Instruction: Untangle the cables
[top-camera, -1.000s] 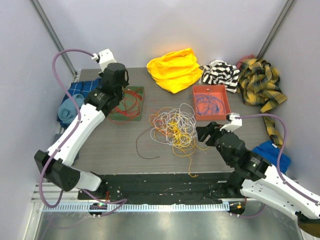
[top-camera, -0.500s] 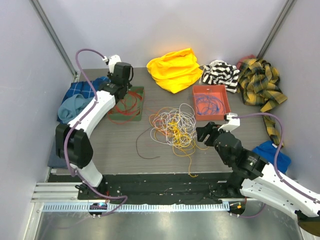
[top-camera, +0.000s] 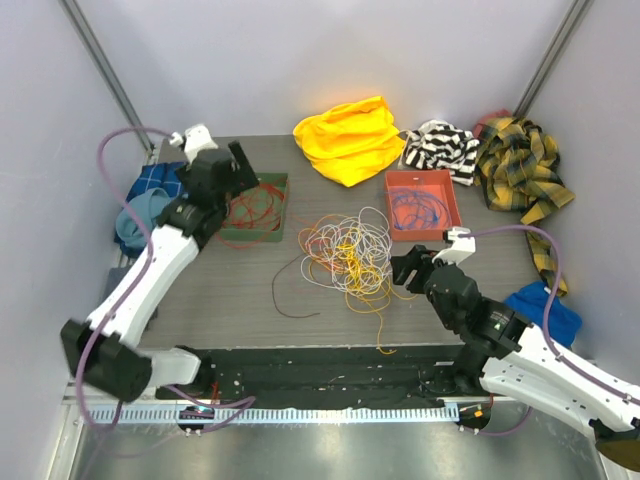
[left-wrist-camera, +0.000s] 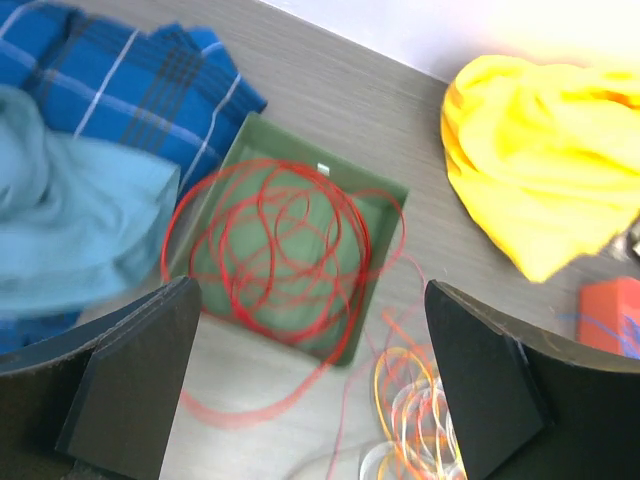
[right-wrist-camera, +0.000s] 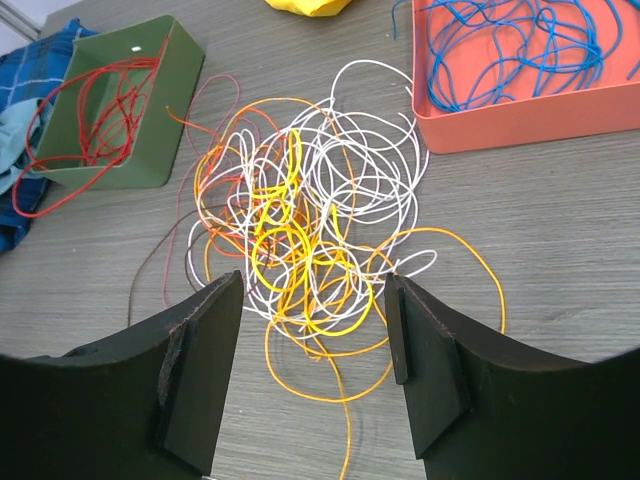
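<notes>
Jaws on both grippers are standing wide apart, gripping nothing. The left gripper (left-wrist-camera: 310, 380) is hovering over the green tray (left-wrist-camera: 290, 145) of red cables (left-wrist-camera: 270, 250). The right gripper (right-wrist-camera: 315, 350) is hovering just near of the tangled cables (right-wrist-camera: 310, 220) lying mid-table, left of the orange tray (right-wrist-camera: 520, 120).

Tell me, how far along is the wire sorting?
Done: red cables lie mostly in the green tray, blue cables in the orange tray. In hand: nothing; the left pincer and right pincer are open, empty. Left: the white, yellow and orange tangle mid-table.
</notes>
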